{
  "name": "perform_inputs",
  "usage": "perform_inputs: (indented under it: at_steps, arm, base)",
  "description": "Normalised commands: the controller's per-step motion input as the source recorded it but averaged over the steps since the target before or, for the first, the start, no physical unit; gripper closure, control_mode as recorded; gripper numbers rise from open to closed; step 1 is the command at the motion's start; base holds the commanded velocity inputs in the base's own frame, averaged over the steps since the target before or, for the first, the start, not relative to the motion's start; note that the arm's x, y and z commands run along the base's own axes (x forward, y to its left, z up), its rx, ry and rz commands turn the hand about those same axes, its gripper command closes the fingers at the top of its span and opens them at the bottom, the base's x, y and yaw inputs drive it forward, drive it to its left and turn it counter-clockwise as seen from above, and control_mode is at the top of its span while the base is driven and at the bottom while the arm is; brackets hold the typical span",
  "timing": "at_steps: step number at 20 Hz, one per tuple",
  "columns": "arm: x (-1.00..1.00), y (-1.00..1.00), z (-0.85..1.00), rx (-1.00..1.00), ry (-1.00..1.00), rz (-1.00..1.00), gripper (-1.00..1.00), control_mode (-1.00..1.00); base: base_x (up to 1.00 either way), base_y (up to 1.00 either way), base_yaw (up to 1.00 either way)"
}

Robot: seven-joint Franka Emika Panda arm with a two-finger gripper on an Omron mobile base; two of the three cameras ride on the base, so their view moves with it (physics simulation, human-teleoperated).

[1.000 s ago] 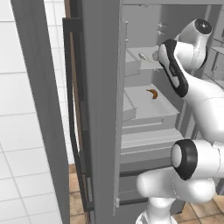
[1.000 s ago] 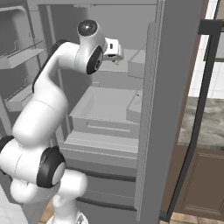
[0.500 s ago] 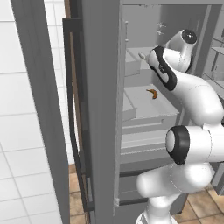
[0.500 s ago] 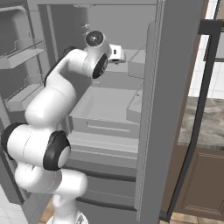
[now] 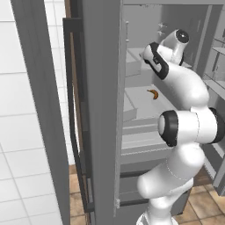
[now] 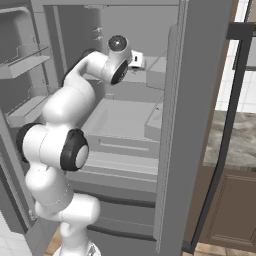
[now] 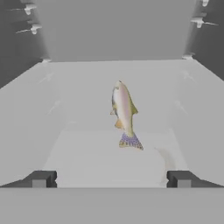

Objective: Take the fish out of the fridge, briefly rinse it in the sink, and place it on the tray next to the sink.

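Note:
The fish (image 7: 123,110), slim and silvery with a pinkish flank and speckled tail, lies on a pale upper shelf of the open fridge (image 5: 102,88), head pointing toward the back wall. My gripper (image 7: 111,180) is open a short way in front of it, one dark fingertip (image 7: 40,179) on each side and nothing between them. The tail is nearest the fingers, slightly right of centre. In the right base view my white hand (image 6: 136,60) reaches into the fridge (image 6: 170,125) at upper-shelf height.
A small brown curved item (image 5: 152,93) lies on the shelf below. Pale drawers (image 6: 125,120) sit under my forearm. Door racks (image 6: 30,65) stand to the left, the dark-edged door (image 5: 74,132) hangs open, and a stone counter (image 6: 242,145) lies to the right.
The arm has unfolded and pushed the hand deeper into the fridge toward the upper shelf. The base and the fridge have stayed put.

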Motion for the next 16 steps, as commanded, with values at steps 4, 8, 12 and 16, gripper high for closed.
perform_inputs:
  at_steps: [4,8,12,16]
  arm:
    - [0.31,0.00,-0.05,0.00,0.00,0.00,-1.00,-1.00]
    - [0.04,0.00,-0.30,-0.14,0.00,0.00,-1.00,-1.00]
    - [0.09,0.00,-0.18,-0.14,0.00,-0.01,-1.00,-1.00]
    - [0.22,0.00,-0.03,-0.06,0.00,-0.01,-1.00,-1.00]
  base:
    - [0.00,0.00,0.00]
    - [0.00,0.00,0.00]
    - [0.00,0.00,0.00]
    - [0.00,0.00,0.00]
